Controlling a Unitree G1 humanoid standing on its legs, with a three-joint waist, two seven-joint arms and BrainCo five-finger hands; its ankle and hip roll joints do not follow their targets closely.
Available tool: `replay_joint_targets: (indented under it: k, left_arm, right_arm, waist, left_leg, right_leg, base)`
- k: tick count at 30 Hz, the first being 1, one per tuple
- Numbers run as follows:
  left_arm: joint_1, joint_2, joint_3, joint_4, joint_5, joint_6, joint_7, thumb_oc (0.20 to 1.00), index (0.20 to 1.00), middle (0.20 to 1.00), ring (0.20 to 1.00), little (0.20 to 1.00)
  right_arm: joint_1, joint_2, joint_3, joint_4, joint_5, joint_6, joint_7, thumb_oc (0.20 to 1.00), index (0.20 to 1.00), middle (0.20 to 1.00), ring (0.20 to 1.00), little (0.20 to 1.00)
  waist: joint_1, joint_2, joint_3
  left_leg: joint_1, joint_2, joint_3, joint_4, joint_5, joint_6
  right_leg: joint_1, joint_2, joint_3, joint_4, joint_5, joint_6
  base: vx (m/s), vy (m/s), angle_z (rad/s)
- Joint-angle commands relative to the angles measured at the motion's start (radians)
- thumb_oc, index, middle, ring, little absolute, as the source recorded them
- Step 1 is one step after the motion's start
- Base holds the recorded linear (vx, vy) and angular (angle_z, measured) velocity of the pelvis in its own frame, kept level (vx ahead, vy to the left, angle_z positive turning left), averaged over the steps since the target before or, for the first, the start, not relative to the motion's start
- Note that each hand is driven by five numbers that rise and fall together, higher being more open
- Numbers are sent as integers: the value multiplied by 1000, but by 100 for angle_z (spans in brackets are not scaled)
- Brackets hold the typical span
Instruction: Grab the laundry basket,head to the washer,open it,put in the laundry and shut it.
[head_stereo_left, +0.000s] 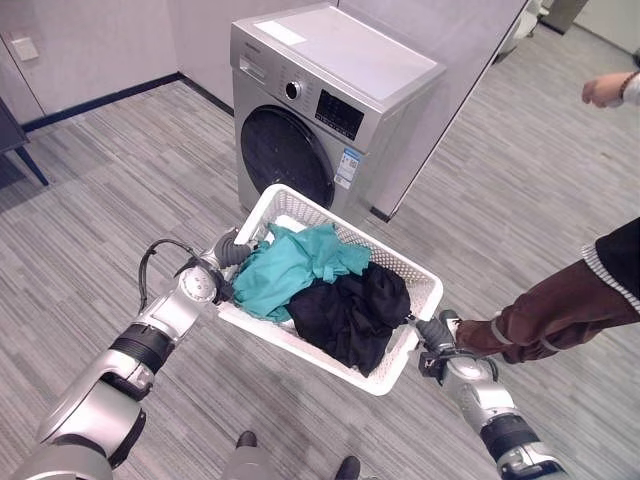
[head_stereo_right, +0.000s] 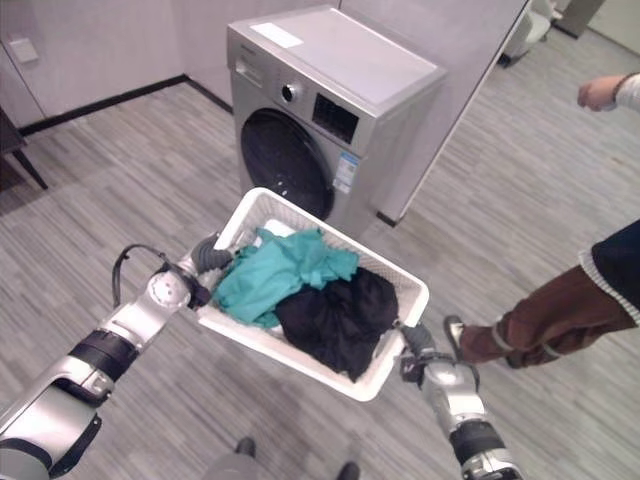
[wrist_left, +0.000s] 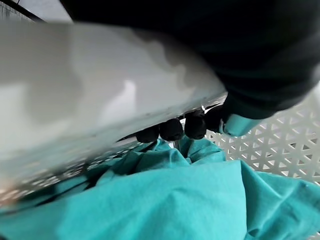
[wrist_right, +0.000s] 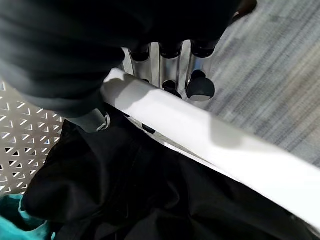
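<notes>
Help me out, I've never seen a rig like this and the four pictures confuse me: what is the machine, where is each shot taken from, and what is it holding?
It is a humanoid robot. The two wide pictures come from cameras in its head, looking down. The left robot hand and the right robot hand each grip one end of a white laundry basket, carried above the floor. Inside lie a teal garment and a black garment. Ahead stands a silver washer, door shut. A person's leg is at the right. The two close-ups come from wrist cameras: each shows fingers curled over the basket's rim.
</notes>
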Motion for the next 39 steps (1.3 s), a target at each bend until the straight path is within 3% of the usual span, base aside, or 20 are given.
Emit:
replay_joint_targets:
  k: [1,20,21,31,39]
  left_arm:
    - [-98,-34,7,46,-5,-71,22,200,200,200,200,200]
    - [-96,-14,12,55,-2,-77,17,200,200,200,200,200]
    - [610,-200,486,-238,233,-41,81,200,200,200,200,200]
    - [647,-206,502,-248,236,-41,65,200,200,200,200,200]
    - [678,-184,563,-285,255,-49,61,200,200,200,200,200]
  right_arm:
    - [-27,-30,-111,-50,182,-127,55,200,200,200,200,200]
    - [-4,-46,-136,-3,171,-129,62,200,200,200,200,200]
    - [193,8,-9,173,-377,-54,62,200,200,200,200,200]
    - [200,2,16,20,-372,-56,83,200,200,200,200,200]
    - [217,-32,-17,-246,-363,-67,95,200,200,200,200,200]
  waist:
    - [28,42,-77]
    - [28,51,-82]
    - [-87,264,-91]
    - [-88,257,-103]
    - [-78,217,-93]
  left_leg:
    - [39,-1,-21,-117,15,32]
    - [46,-3,-18,-117,13,27]
    - [18,-31,330,-113,8,3]
    - [33,-26,318,-114,2,2]
    - [36,-35,314,-117,-17,13]
  right_leg:
    - [52,-27,-31,47,-200,125]
    - [68,-30,-44,34,-197,128]
    - [50,-162,-161,13,-219,103]
    - [67,-153,-179,6,-215,98]
    - [53,-169,-175,9,-187,110]
  base:
    - [0,-1,-5]
    - [-3,1,0]
    - [0,0,0]
    - [-4,-26,13]
    - [-4,11,0]
